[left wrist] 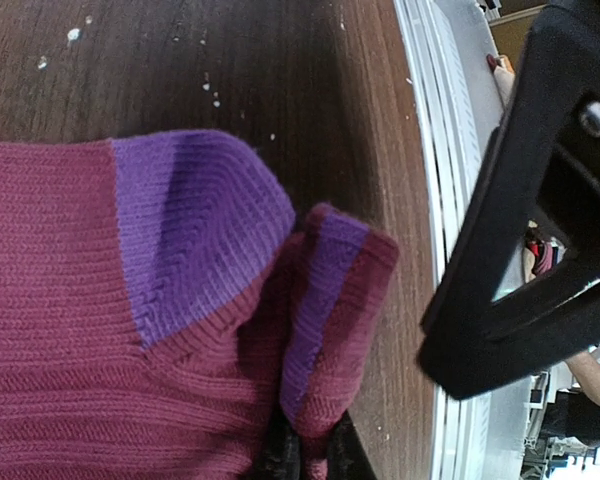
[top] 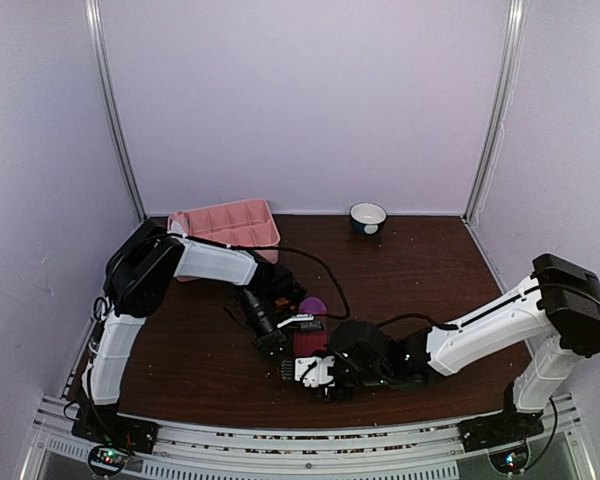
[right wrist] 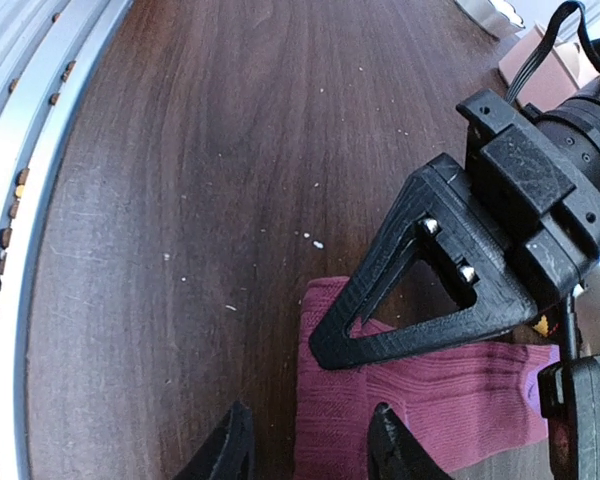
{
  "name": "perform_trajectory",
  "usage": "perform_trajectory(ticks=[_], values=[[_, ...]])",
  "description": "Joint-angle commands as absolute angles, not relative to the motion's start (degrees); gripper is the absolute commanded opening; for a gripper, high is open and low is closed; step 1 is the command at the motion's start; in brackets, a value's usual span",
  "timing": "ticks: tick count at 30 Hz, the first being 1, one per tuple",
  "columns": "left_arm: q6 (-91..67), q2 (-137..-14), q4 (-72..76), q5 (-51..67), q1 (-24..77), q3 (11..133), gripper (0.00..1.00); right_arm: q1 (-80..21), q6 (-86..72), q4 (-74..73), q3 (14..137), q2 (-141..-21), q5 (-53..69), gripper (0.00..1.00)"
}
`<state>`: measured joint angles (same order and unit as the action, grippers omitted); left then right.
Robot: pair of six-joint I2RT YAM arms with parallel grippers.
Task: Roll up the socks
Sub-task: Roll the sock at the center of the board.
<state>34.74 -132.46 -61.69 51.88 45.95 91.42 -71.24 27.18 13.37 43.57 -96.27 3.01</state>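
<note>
Judged soft, light and floppy, the pink sock (left wrist: 70,330) is being pinched at its folded end by the left tool (left wrist: 310,455) near the bench's (right wrist: 180,200) near edge, the right tool (right wrist: 310,445) closing astride its edge.

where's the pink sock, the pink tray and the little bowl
pink sock (left wrist: 60,350), left wrist view, on its ribbed magenta body
pink tray (top: 230,222), top view, on a bare compartment
bowl (top: 368,214), top view, on its white inside
</note>
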Motion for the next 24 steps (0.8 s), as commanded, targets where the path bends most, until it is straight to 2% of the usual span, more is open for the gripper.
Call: perform_trajectory(ticks=[1,10,15,19,24], values=[[36.2,-136.1,-62.5,42.9,45.9,89.7,0.0,-69.4,30.8,11.9,45.3,-99.0,4.8,0.37],[38.4,-136.3,-64.3,43.8,45.8,90.7,0.0,-66.7,32.0,11.8,44.5,-101.4,5.2,0.33],[38.6,-136.7,-65.0,43.6,45.8,91.6,0.01,-66.4,31.1,12.2,45.1,-102.6,7.0,0.22],[37.1,-136.3,-63.3,40.4,45.8,92.2,0.09,-66.4,28.9,11.7,45.2,-102.5,8.4,0.12],[34.4,-130.5,-55.7,35.2,45.7,88.5,0.3,-65.5,18.8,9.9,45.3,-102.5,11.5,0.03]])
